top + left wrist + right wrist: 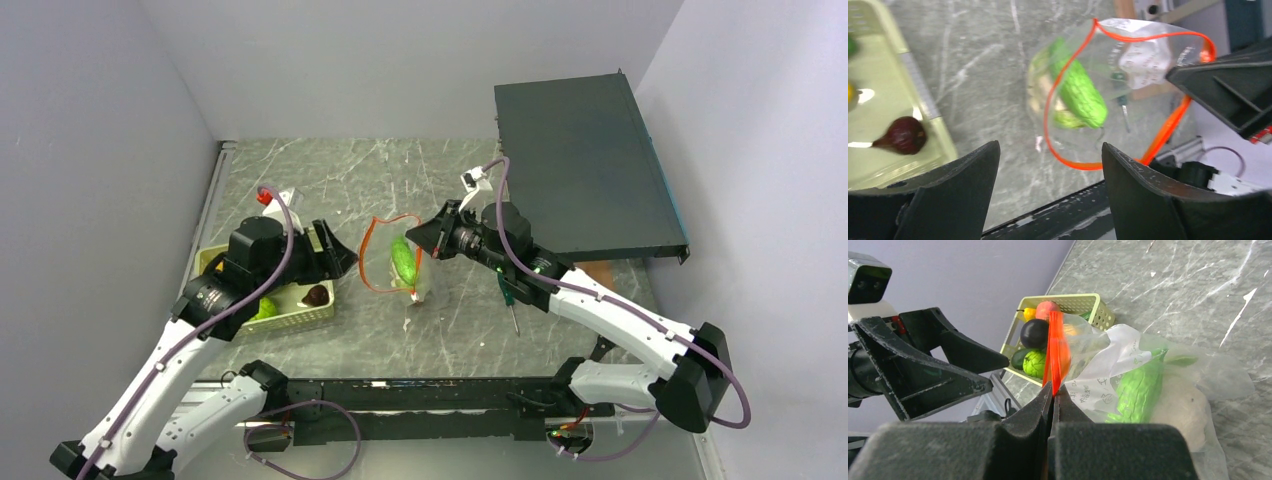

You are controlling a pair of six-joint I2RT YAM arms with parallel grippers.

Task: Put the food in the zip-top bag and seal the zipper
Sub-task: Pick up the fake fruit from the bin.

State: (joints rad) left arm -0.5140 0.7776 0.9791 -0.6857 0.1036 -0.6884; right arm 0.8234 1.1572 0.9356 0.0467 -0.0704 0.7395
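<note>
The clear zip-top bag (412, 272) hangs open at the table's middle, its red-orange zipper (372, 250) forming a loop. Inside are a bumpy green vegetable (404, 258) and a whitish piece (1180, 410). My right gripper (418, 236) is shut on the zipper strip (1057, 345) at the bag's right edge and holds the mouth up. My left gripper (345, 262) is open and empty just left of the mouth, in the left wrist view (1050, 150) facing the loop (1048, 115). More food lies in the basket: a dark purple piece (904, 135), a green one (1034, 363), orange (1047, 307) and yellow (1029, 313).
The light green basket (215, 262) sits at the left under my left arm. A green-handled screwdriver (508, 295) lies right of the bag, under my right arm. A large dark flat box (585, 165) fills the back right. Walls close in left, back and right.
</note>
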